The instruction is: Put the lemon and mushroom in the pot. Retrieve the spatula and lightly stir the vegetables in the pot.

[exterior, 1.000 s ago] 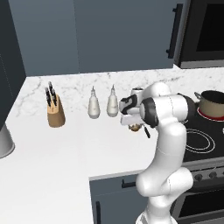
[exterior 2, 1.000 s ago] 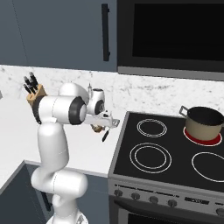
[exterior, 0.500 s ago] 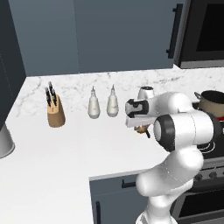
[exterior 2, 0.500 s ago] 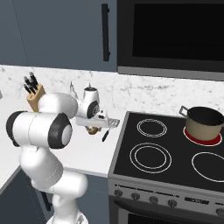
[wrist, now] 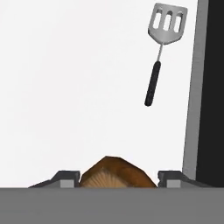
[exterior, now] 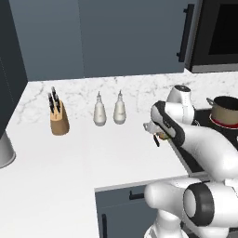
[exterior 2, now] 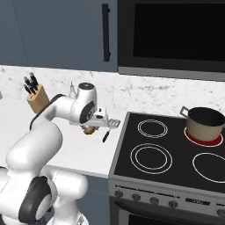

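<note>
A brown-tan mushroom (wrist: 116, 171) sits between my two dark fingertips (wrist: 65, 178), and my gripper (wrist: 116, 178) is shut on it. From the base, the gripper (exterior 2: 95, 123) hangs just above the white counter beside the stove's left edge, the mushroom (exterior 2: 90, 130) under it. The spatula (wrist: 167, 22) lies flat on the counter beyond the gripper, its silver slotted head away from me and its black handle towards me; the spatula (exterior 2: 110, 126) rests near the stove side. The tan pot (exterior 2: 204, 124) stands on the back right burner, lit red. The lemon is hidden.
A knife block (exterior: 59, 122) and two white bottles (exterior: 109, 111) stand at the back of the counter. The black stove (exterior 2: 167, 154) has three unlit burners. A grey vessel (exterior: 4, 151) sits at the far left. The counter's front edge (exterior: 139, 183) is close below my arm.
My arm has swung its elbow forward and low. The gripper, still holding the mushroom, has drifted back towards my base and slightly up. The spatula and pot have not moved.
</note>
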